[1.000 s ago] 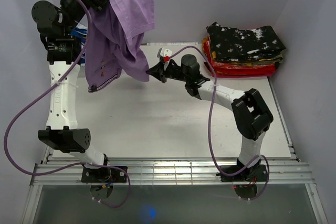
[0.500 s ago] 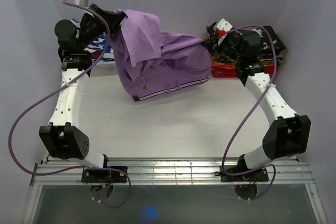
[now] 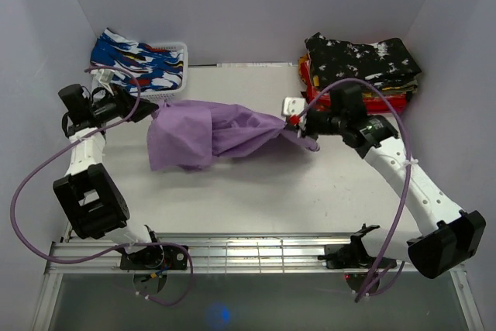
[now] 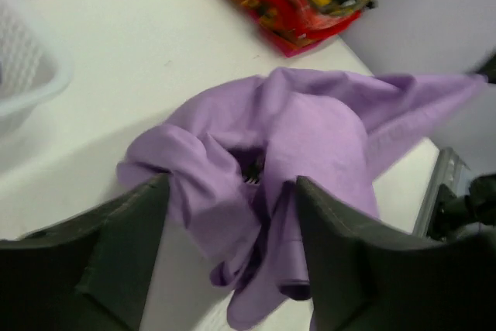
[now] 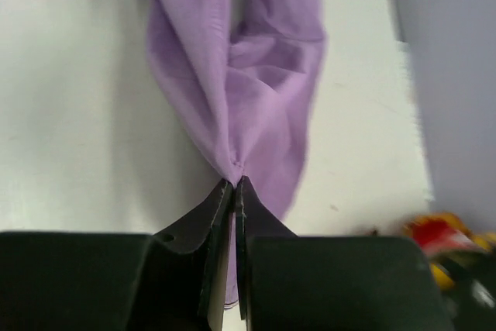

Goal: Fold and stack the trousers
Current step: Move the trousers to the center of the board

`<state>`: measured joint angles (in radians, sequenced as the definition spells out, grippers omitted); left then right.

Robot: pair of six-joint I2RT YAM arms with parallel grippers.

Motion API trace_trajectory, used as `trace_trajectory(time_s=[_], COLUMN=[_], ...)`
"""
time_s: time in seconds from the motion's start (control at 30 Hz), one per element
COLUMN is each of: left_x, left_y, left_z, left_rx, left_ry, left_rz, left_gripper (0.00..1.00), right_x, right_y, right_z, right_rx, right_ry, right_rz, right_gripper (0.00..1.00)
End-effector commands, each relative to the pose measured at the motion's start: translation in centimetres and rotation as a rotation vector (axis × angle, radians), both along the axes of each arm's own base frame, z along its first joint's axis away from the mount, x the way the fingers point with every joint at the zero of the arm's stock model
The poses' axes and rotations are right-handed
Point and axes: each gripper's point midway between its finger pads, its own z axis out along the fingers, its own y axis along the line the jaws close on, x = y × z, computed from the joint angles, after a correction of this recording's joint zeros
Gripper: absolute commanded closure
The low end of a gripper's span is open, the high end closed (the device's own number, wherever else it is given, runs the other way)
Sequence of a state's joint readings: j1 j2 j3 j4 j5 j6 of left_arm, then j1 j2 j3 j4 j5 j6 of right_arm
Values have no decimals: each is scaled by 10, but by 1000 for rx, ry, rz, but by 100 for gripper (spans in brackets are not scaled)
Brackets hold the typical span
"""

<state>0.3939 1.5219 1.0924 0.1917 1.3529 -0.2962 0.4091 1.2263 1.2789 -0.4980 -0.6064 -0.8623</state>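
The purple trousers (image 3: 209, 133) are in the air in a crumpled, drawn-out bunch above the bench (image 3: 256, 191), to the left-arm side of the stack of folded garments (image 3: 360, 67) and apart from it. The right gripper (image 5: 234, 184) holds the end of the cloth nearest the stack. Its jaws are pressed together on a gathered fold, and the fabric fans out away from them. That gripper sits just on the near side of the stack. The left gripper (image 4: 230, 191) is at the end of the bunch farthest from the stack, jaws spread wide. Bunched cloth lies in and beyond the gap but nothing is clamped, so only one end of the garment is held. Well apart from the stack, along the far edge of the bench, a white basket (image 3: 174, 50) holds blue patterned cloth (image 3: 128, 56). This looks like the laying-out step: the garment is still in the air over the bench, neither flat nor folded, and stacking is some way off. The next move probably calls for the left gripper to find a clean edge, waistband or hem, at the end away from the stack and close on it. Both arms could then pull the cloth taut. With so much bunching, picking out a single layer looks like the hard part.
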Motion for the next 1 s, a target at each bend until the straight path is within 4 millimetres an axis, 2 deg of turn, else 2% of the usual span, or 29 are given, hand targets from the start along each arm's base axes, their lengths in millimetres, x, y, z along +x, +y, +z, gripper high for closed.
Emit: trace_trajectory(time_s=[0.0, 0.03, 0.07, 0.13, 0.17, 0.23, 0.3, 0.37, 0.43, 0.47, 0.53, 0.57, 0.63, 0.67, 0.73, 0.77, 0.83, 0.87, 0.93, 0.97], left_x=[-21, -17, -15, -22, -22, -23, -26, -37, -49, -53, -69, -74, -86, -90, -93, -93, -81, -76, -61, -50], left_y=[15, 19, 20, 31, 35, 47, 50, 45, 39, 38, 33, 33, 30, 28, 26, 25, 29, 30, 34, 34], left_z=[-32, -36, -46, -66, -65, -73, -71, -76, -81, -88, -104, -111, -123, -129, -137, -140, -145, -146, -151, -145], left_rx=[283, 360, 411, 489, 512, 570, 589, 562, 540, 561, 592, 618, 652, 687, 708, 713, 724, 727, 733, 728], left_ry=[-37, -24, 17, 97, 103, 159, 179, 261, 333, 349, 406, 419, 431, 441, 459, 466, 473, 476, 482, 475], left_rz=[48, 67, 83, 100, 110, 163, 161, 136, 106, 83, 43, 34, -3, -21, -40, -45, -9, 3, 25, 45], left_gripper=[19, 12, 7, 4, 3, 3, 3, 3, 3, 3, 3, 2, 2, 2, 2, 2, 2, 2, 2, 2], right_x=[-57, -65, -83, -98, -112, -127, -151, -175, -187, -186, -174, -151, -128, -94, -65, -40, -10, 5, 32, 49], right_y=[22, 28, 42, 54, 64, 75, 88, 101, 109, 115, 115, 112, 102, 84, 68, 49, 29, 28, 23, 26], right_z=[-50, -59, -67, -88, -94, -112, -124, -126, -127, -116, -112, -97, -81, -74, -66, -66, -81, -83, -101, -101], right_rx=[-136, -160, -174, -203, -213, -248, -279, -287, -289, -268, -277, -236, -154, -102, -38, -10, 2, 25, 31, 54], right_ry=[79, 93, 104, 160, 174, 236, 280, 306, 339, 358, 393, 418, 486, 514, 584, 600, 660, 653, 690, 666], right_rz=[159, 181, 242, 284, 329, 374, 450, 519, 552, 534, 470, 390, 320, 212, 102, 12, -133, -179, -299, -332], right_gripper=[92, 92, 92, 92, 92, 92, 92, 92, 92, 77, 47, 20, 2, 2, 2, 2, 6, 9, 12, 16])
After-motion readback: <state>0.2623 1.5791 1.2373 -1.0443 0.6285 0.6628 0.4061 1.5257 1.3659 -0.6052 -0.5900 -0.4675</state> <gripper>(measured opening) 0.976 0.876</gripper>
